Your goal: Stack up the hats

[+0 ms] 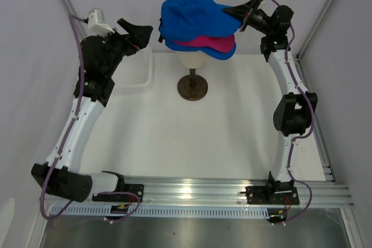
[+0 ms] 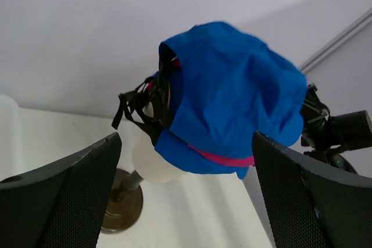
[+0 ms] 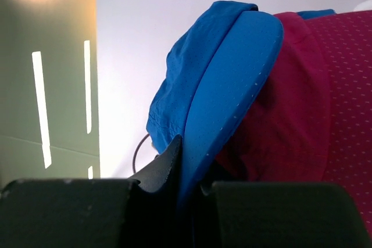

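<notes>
Three caps sit stacked on the cream mannequin head [image 1: 190, 61]: a bright blue cap [image 1: 195, 15] on top, a magenta pink cap [image 1: 206, 42] under it, and a second blue cap's brim [image 1: 221, 52] lowest. My right gripper [image 1: 237, 11] is shut on the top blue cap's brim [image 3: 226, 97], with the pink cap [image 3: 308, 103] beside it. My left gripper [image 1: 141, 34] is open and empty, left of the stack. In the left wrist view the top blue cap [image 2: 232, 94] shows between the open fingers [image 2: 70, 196], with a pink edge [image 2: 224, 158] below.
The mannequin head stands on a dark round base [image 1: 192, 87] at the back middle of the white table. A clear plastic tub [image 1: 139, 71] lies at the back left under the left arm. Grey walls close in on both sides.
</notes>
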Controlling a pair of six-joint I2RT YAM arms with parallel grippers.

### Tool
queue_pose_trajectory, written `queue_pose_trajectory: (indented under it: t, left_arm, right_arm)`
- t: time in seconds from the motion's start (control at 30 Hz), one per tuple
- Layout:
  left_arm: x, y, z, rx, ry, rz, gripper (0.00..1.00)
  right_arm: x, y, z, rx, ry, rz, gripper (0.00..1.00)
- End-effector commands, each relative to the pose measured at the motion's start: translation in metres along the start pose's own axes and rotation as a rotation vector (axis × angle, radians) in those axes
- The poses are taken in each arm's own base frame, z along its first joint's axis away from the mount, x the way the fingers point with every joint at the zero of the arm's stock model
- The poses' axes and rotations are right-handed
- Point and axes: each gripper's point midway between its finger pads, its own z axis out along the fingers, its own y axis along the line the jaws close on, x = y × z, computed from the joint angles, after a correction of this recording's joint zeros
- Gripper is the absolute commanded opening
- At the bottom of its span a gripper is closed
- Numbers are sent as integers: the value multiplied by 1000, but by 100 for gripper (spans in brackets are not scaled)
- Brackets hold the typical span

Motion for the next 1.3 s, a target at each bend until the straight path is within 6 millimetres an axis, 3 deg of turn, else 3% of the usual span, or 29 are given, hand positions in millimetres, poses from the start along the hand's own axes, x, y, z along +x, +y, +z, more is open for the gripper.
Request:
queue_pose_trajectory:
  t: [0.0,0.2,0.27,0.43,0.53,0.67,0.9,0.97,1.17,1.27]
  left_arm:
    - [3,-18,26,92,64,-92,95]
    - [12,-15,66,90,148,-102,91]
    - [23,-5,73,55,181,-105,90]
    - [23,11,93,-27,197,-85,85]
    - [20,19,98,-78,197,-73,82]
    - [33,40,101,-151,217,-49,78]
    - [52,58,110,-180,268,-11,74]
    - [48,52,114,-166,270,-2,71]
    - [55,76,119,-274,285,77,66]
    - [43,86,115,-338,240,131,65]
  right_arm:
    - [6,36,-8,-105,20,-77,12]
    - [0,30,-10,-89,17,-73,13]
    - [0,26,-10,-83,20,-72,13]
    - [-1,20,-10,-71,21,-65,13]
    - [-1,18,-10,-67,19,-65,12]
    - [-3,14,-10,-62,16,-57,12]
    - [-2,10,-8,-59,18,-51,13]
    - [-2,10,-8,-58,19,-51,13]
    - [1,3,-8,-39,29,-55,13]
    - [1,-7,-9,-17,30,-55,13]
